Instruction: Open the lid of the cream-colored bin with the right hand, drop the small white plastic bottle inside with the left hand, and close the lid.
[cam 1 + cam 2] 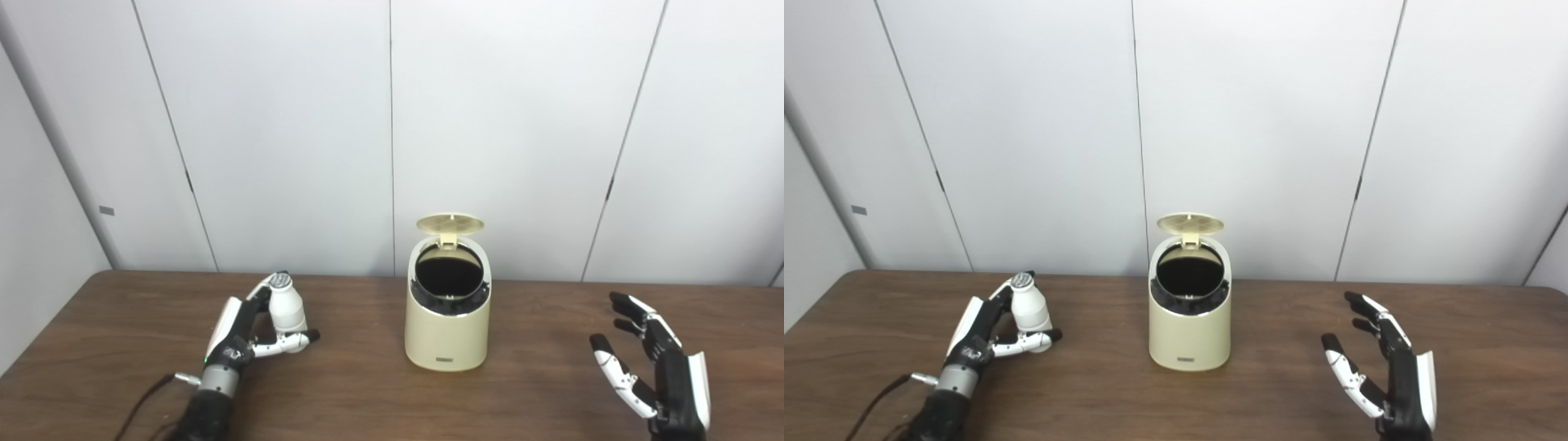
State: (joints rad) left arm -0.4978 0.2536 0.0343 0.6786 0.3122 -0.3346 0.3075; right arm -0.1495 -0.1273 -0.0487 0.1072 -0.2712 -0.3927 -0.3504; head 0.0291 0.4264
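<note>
Cream bin (448,324) mid-table (367,392), lid (450,223) up. Left hand (245,334) open around small white bottle (286,306); right hand (655,367) spread, empty, well apart.

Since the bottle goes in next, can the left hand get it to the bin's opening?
Probably yes: the lid stands raised, the bin is open, and only bare table separates it from the left hand.

A bare test room or lab. Plain white wall panels (392,122) stand behind a brown wooden table (392,392).
</note>
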